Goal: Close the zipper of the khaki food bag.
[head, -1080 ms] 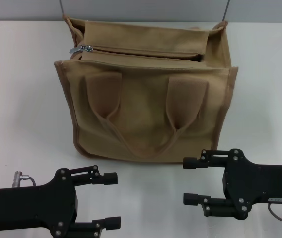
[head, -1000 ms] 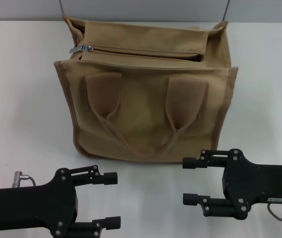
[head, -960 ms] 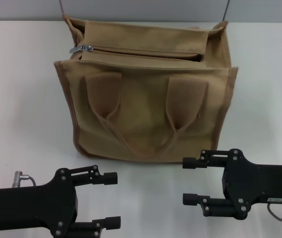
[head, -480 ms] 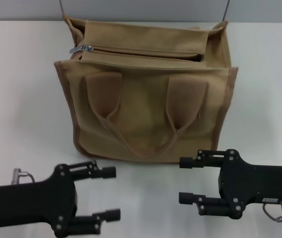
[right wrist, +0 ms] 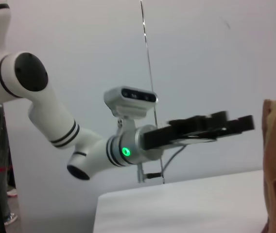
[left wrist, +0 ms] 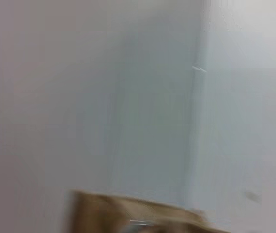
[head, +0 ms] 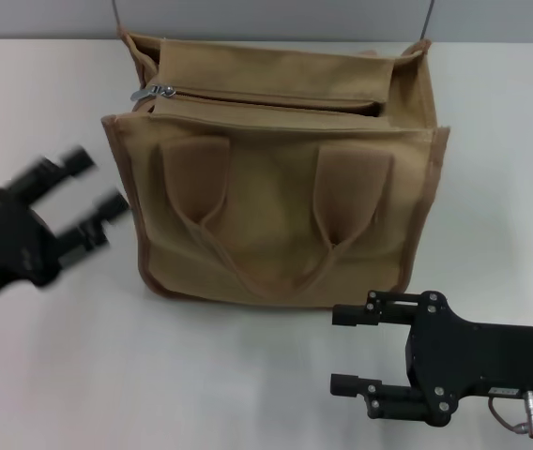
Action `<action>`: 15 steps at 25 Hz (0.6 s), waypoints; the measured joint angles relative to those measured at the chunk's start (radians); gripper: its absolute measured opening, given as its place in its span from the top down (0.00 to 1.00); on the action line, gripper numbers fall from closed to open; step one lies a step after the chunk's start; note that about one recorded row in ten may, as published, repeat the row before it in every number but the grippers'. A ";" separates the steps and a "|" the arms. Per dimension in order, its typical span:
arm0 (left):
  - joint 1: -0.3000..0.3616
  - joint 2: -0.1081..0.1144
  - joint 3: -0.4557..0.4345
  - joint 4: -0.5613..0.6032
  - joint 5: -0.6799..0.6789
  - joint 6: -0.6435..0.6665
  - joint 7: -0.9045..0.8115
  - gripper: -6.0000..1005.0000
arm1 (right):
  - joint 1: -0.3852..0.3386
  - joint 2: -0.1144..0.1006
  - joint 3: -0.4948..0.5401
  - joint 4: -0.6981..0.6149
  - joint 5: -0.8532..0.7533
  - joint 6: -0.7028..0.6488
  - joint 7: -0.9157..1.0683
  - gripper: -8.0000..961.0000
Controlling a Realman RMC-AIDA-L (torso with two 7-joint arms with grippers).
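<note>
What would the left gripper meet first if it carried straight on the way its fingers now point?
Probably the khaki food bag: the left gripper, open, points toward its left side wall, though its height above the table is unclear.

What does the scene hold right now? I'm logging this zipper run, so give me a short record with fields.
bag: khaki food bag upright on the white table, handles facing the robot
zipper: zipper along the top, silver pull tab at the bag's left end
left gripper: left gripper open, raised beside the bag's left side
right gripper: right gripper open, low in front of the bag
</note>
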 joint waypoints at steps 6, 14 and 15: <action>-0.017 -0.002 -0.081 -0.024 -0.007 -0.181 0.006 0.29 | 0.009 0.003 0.000 0.037 0.002 -0.012 -0.013 0.33; -0.106 -0.002 -0.071 -0.023 -0.003 -0.390 0.007 0.30 | 0.024 0.003 0.000 0.053 0.003 0.004 -0.021 0.33; -0.106 -0.002 -0.071 -0.023 -0.003 -0.390 0.007 0.30 | 0.024 0.002 0.001 0.056 0.004 0.005 -0.026 0.33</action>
